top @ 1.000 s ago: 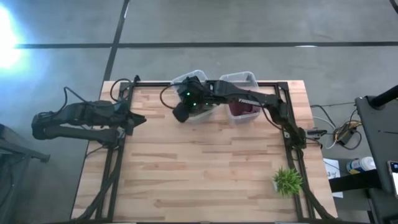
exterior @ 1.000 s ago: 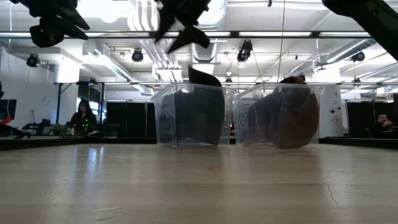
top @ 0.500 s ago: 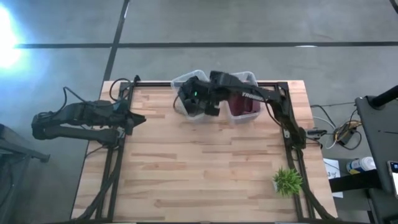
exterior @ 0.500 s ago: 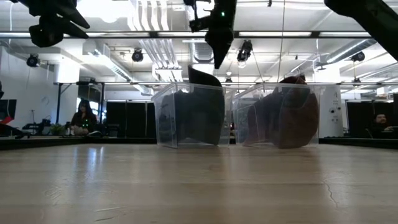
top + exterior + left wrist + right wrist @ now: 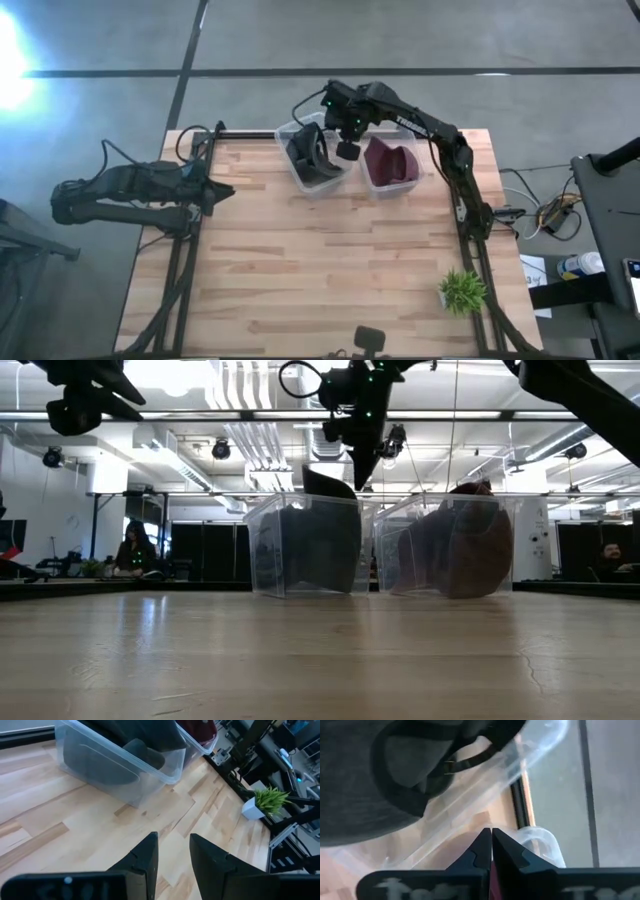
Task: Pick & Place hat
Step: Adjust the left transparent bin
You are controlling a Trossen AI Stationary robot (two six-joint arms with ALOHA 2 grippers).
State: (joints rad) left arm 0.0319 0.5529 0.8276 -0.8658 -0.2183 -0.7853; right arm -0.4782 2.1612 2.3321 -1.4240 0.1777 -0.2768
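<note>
A black hat [image 5: 315,155] lies inside the left clear bin [image 5: 287,135] at the table's far edge, and one part of it [image 5: 325,482] pokes above the rim. A maroon hat [image 5: 390,165] fills the right clear bin [image 5: 412,128]. My right gripper [image 5: 347,152] hangs shut and empty above the gap between the two bins, just over rim height [image 5: 366,460]. In its own wrist view, its fingertips [image 5: 491,837] meet over the bin's wall. My left gripper [image 5: 228,190] waits at the table's left edge, with its fingers a little apart [image 5: 172,845] and nothing between them.
A small potted plant [image 5: 462,290] stands near the table's right front corner. The wooden tabletop [image 5: 320,260] lies bare in front of the bins. A black frame rail [image 5: 470,220] runs along the table's right side. People sit in the room far beyond the table [image 5: 133,545].
My right gripper has travelled from above the near left side of the black hat's bin toward the table's far and right edges, ending over the gap between the bins. Its fingers stood wide apart and have shut on nothing. The black hat has stayed in its bin.
</note>
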